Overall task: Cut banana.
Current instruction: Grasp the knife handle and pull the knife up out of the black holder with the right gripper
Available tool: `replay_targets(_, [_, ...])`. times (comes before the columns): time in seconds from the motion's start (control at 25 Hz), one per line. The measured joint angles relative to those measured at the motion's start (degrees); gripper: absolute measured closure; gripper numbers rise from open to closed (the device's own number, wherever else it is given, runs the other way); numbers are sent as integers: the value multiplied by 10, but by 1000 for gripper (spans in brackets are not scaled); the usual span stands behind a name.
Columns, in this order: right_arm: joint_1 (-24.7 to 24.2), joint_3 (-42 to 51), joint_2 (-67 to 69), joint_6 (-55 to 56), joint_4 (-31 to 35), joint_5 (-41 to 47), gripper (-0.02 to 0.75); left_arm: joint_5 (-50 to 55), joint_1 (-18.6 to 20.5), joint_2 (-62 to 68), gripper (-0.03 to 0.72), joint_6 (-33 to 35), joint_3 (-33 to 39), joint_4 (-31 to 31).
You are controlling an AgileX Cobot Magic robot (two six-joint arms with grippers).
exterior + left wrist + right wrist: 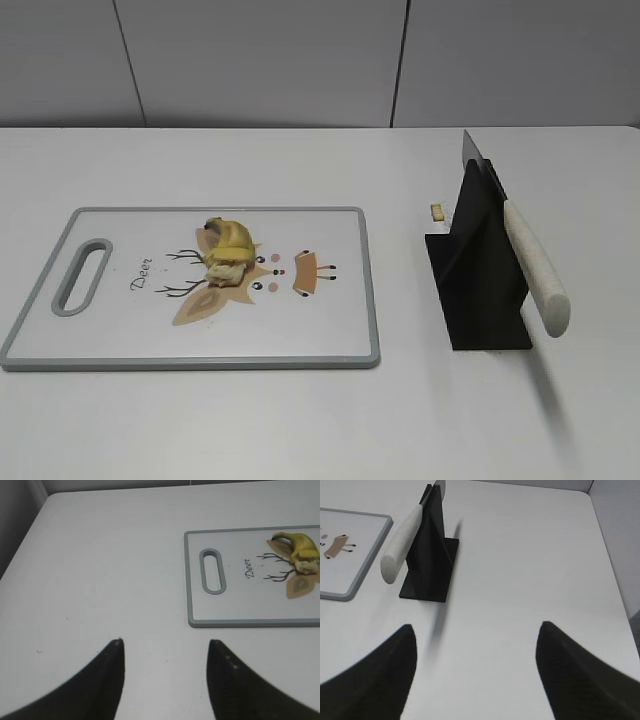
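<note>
- The left pincer (165, 680) hovered above the bare white table (100, 580), its two dark fingers spread wide with nothing between them, just short of the board's handle end in the left wrist view.
- A white rectangular cutting board with a grey rim (60, 240) lay flat on the left half of the table, its slotted grey handle (84, 276) at the left end and a printed deer drawing with the word "Deer" across the middle.
- The yellow peeled-back banana piece (228, 252) rested on the board near its centre, on the deer print, with a pale cut face showing toward the front.
- A small pale crumb (437, 211) sat on the table just left of the knife stand.
- A black angled knife stand (478, 285) stood on the right half of the table, well apart from the board.
- A knife with a speckled white handle (535, 270) sat in the stand, blade tip up and away, handle slanting toward the camera.
- The right pincer (475, 670) hung over bare table near the stand, fingers far apart and empty.
</note>
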Motion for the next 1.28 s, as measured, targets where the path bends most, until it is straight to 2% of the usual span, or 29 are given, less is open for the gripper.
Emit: replay_targets(1.28, [0, 0, 0, 0, 0, 0, 166, 0, 0, 0, 189, 0, 0, -3])
